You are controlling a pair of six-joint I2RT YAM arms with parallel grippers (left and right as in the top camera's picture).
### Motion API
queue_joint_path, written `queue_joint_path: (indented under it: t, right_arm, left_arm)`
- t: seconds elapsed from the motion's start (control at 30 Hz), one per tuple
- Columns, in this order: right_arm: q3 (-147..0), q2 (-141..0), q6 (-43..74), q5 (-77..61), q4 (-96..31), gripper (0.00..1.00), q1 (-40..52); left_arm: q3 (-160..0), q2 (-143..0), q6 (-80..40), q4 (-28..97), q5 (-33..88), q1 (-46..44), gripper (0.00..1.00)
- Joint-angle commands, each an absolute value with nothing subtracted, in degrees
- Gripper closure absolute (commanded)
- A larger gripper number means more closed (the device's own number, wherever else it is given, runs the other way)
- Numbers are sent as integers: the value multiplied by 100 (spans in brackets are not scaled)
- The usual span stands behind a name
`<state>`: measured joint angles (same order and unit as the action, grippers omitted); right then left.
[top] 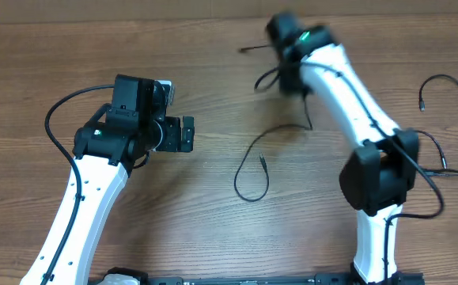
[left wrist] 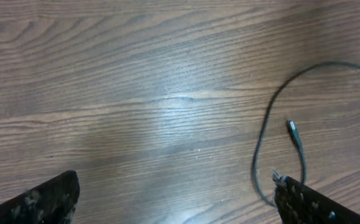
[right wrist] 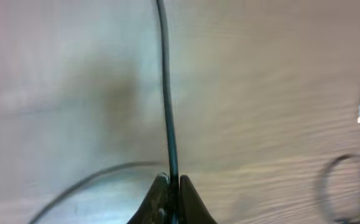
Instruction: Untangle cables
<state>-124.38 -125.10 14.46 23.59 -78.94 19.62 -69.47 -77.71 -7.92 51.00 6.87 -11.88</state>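
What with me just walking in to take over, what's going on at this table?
Cable untangling is under way. The right arm's fingers are shut on a thin black cable. The left arm's fingers are open and empty above the bare tabletop. A loop of cable lies between the arms; whether it is the same one is unclear.

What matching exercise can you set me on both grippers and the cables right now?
1 left gripper
2 right gripper
3 looped cable
4 far cable

A near the right edge of the table
B shut on a thin cable
C open, holding nothing
D curled in the middle

Pairs: 1-C, 2-B, 3-D, 4-A
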Motion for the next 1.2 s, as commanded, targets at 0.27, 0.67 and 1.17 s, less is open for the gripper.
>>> queue_joint_path:
  t: [0.27, 0.67, 1.17]
  right_arm:
    - [-16479, -12376, 998, 3039, -7011, 96, 604]
    - [-16136, -12381, 1002, 565, -8733, 2, 69]
    - [-14020, -12381, 1411, -716, -9625, 0, 336]
  left_arm:
    - [-6989, -7791, -770, 5076, 709, -1164, 0]
    - [-6989, -7791, -770, 5076, 709, -1164, 0]
    - [-6989, -7791, -770, 5076, 709, -1164, 0]
